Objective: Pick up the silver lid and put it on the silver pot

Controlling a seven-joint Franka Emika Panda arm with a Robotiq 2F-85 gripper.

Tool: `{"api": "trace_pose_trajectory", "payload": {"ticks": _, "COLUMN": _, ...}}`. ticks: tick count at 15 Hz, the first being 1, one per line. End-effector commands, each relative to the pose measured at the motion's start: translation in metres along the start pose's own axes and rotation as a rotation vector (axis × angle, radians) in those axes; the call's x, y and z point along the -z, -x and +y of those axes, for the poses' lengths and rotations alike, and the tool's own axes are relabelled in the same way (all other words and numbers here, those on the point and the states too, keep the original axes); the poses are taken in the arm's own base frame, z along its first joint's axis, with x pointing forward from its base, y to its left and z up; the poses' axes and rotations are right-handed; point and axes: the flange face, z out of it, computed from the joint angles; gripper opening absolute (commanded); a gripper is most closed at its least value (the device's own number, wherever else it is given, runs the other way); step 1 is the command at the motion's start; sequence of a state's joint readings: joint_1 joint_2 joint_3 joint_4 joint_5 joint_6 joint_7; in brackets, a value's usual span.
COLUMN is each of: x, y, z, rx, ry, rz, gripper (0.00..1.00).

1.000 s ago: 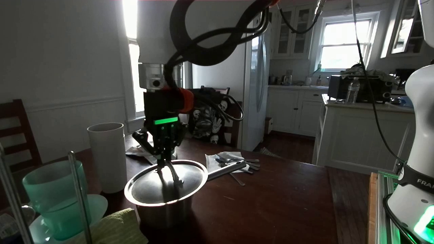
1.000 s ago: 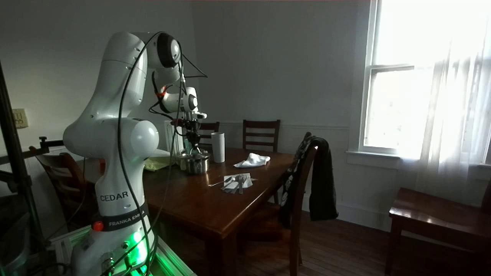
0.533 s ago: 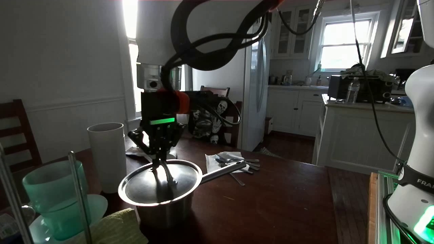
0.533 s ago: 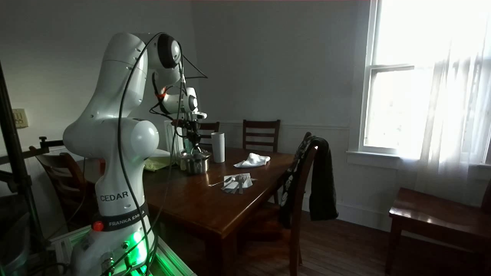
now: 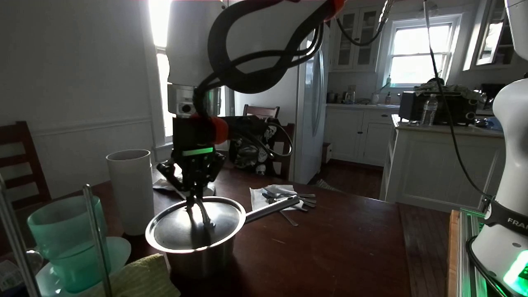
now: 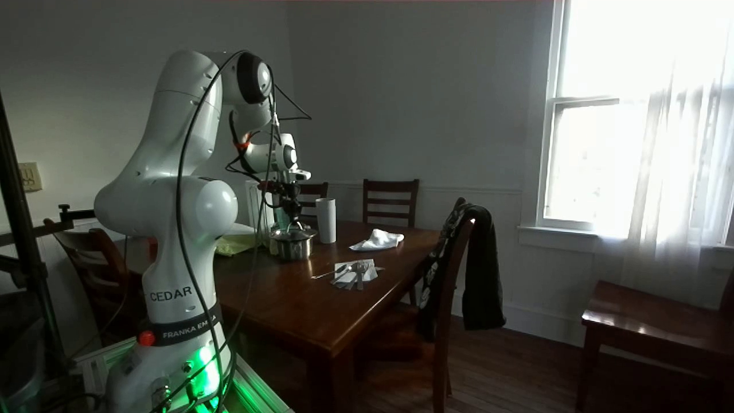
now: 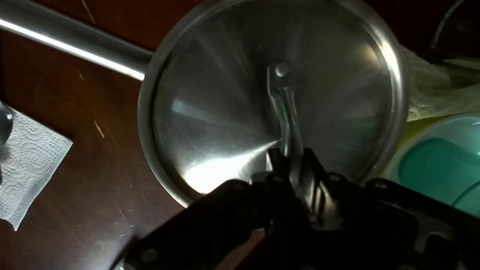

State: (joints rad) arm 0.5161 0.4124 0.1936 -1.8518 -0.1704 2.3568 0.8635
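Observation:
The silver lid is round and shiny with a raised strap handle; it also shows in the wrist view. My gripper is shut on the lid's handle, with a finger on each side of it in the wrist view. The silver pot stands on the table directly under the lid, its long handle pointing away. In an exterior view the lid is at the top of the pot. The lid hides the pot's opening. I cannot tell whether the lid fully rests on the rim.
A white cylindrical container stands behind the pot. Green translucent tubs, a yellow-green cloth and thin metal rods are beside it. Cutlery lies on a paper napkin near the pot's handle. A white cloth lies further off.
In an exterior view my gripper and the lid have shifted a little left over the pot, then slightly down. The pot has not visibly moved.

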Motion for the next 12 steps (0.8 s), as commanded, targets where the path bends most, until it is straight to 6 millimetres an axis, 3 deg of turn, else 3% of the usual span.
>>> {"api": "trace_pose_trajectory", "payload": {"ticks": 1, "x": 0.002, "y": -0.002, "z": 0.000, "rx": -0.021, "ry": 0.011, "rz": 0.034, "gripper": 0.04}}
{"api": "trace_pose_trajectory", "payload": {"ticks": 12, "x": -0.011, "y": -0.003, "z": 0.002, "rx": -0.037, "ry": -0.003, "rz": 0.028, "gripper": 0.04}}
